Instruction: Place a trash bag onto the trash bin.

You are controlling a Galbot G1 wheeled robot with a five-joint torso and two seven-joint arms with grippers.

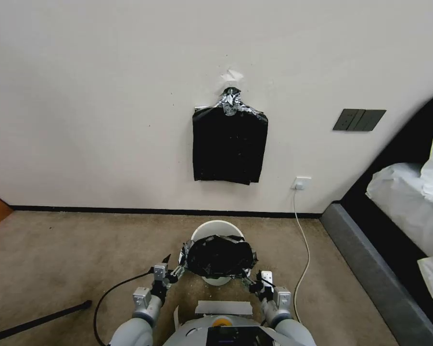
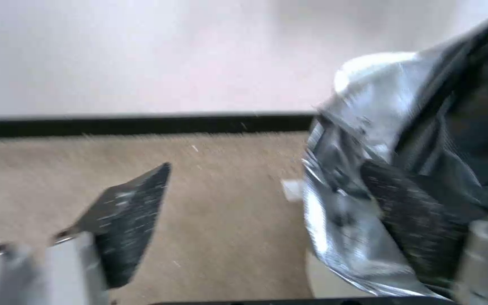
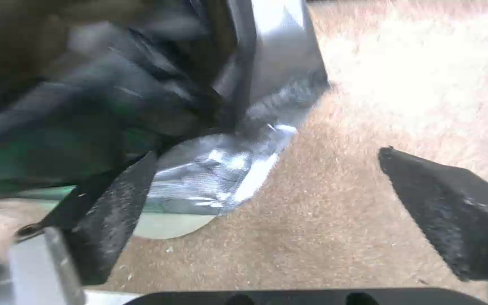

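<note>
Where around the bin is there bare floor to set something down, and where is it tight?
Bare carpet lies between the trash bin and the wall's black baseboard, and wide to the robot's left. Tight spots: the bin's near side, where the left claw and right claw, both open, flank the trash bag, and the right, crossed by a white cable.

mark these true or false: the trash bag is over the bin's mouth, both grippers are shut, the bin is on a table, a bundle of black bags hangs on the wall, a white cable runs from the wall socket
1. The trash bag is draped over the trash bin mouth. True.
2. Both grippers are shut. False: the left gripper and right gripper are open, flanking the bag.
3. The bin is on a table. False: it stands on the carpet.
4. A bundle of black bags hangs on the wall. True.
5. A white cable runs from the wall socket. True.
</note>
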